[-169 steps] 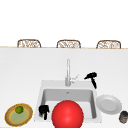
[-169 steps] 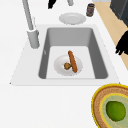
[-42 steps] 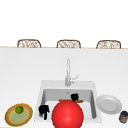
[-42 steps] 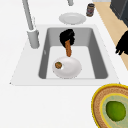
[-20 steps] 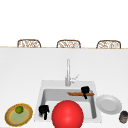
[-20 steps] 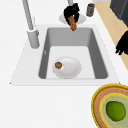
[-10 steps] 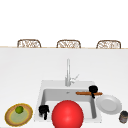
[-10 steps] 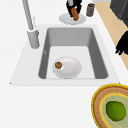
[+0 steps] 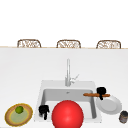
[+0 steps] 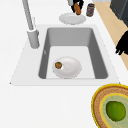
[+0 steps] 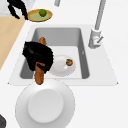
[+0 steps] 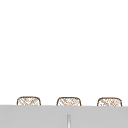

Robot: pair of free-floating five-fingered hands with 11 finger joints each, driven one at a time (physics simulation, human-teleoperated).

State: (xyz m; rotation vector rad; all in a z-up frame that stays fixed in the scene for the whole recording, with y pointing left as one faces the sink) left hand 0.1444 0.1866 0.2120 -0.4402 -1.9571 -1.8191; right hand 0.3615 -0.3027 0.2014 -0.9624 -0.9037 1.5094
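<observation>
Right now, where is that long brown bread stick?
In the front view the bread stick is held level by the right hand, over the sink's right rim and just above the white plate on the counter.

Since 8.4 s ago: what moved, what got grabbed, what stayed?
The right hand took hold of the brown roll that lay on the white plate in the basin, lifted it out and carried it right, over the near edge of the counter plate. Unchanged: left hand at the sink's front left, the small brown piece, the lime dish, the can.
</observation>
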